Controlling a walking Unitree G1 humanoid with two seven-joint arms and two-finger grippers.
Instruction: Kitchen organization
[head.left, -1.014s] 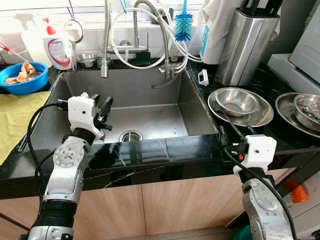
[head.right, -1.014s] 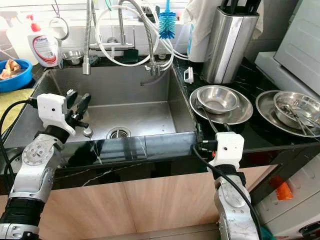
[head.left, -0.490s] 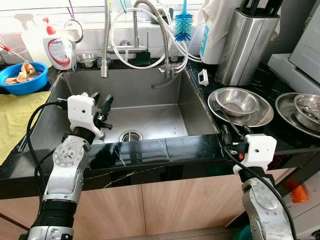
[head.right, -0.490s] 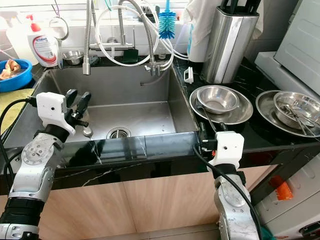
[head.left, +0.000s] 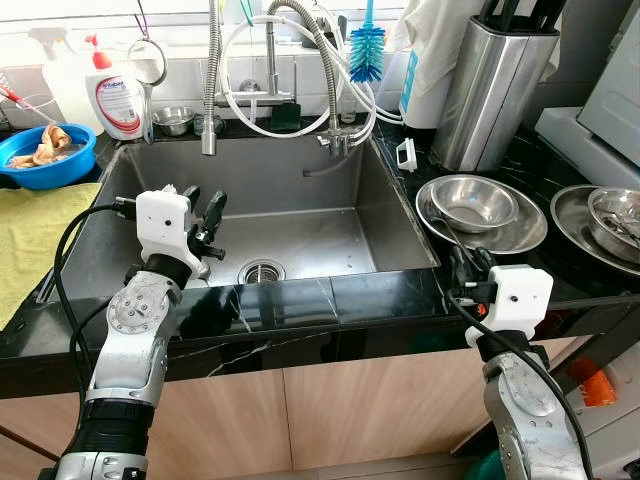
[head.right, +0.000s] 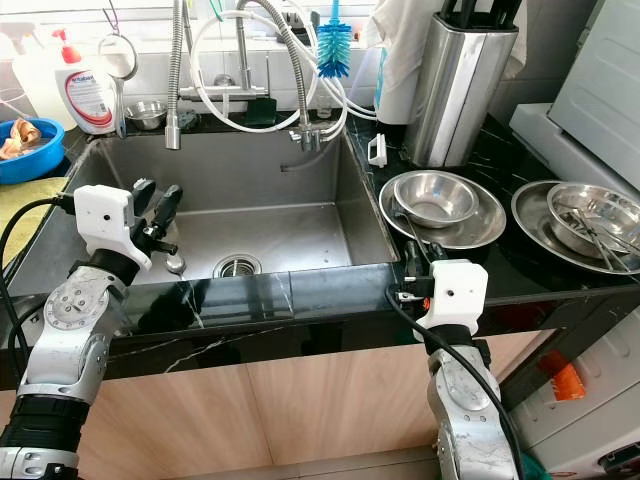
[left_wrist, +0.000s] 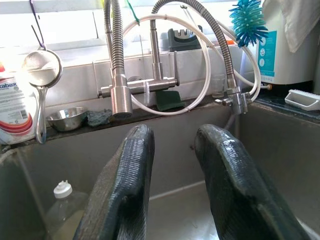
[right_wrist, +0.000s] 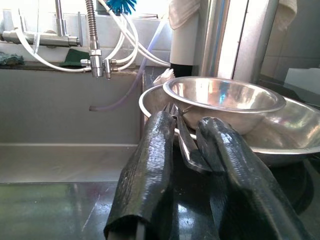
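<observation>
My left gripper (head.left: 200, 212) hangs open over the left part of the steel sink (head.left: 330, 180), with nothing between its fingers (left_wrist: 132, 165). A clear plastic bottle (left_wrist: 65, 210) lies in the sink below it. My right gripper (head.left: 465, 262) is at the counter's front edge, open, just before a steel bowl (head.left: 472, 203) that rests in a wider steel dish (head.left: 520, 238). A thin metal utensil (right_wrist: 186, 142) leans out of that dish and points into the gap between the right fingers (right_wrist: 150, 165). I cannot tell whether they touch it.
A second steel dish with a bowl (head.left: 605, 222) sits far right. A steel knife block (head.left: 495, 85) stands behind the bowls. Faucet hoses (head.left: 270, 70) hang over the sink; soap bottle (head.left: 118, 100), blue bowl (head.left: 45, 160) and yellow cloth (head.left: 30, 235) are on the left.
My right gripper has stayed in place near the steel dish. The left arm has barely moved.
</observation>
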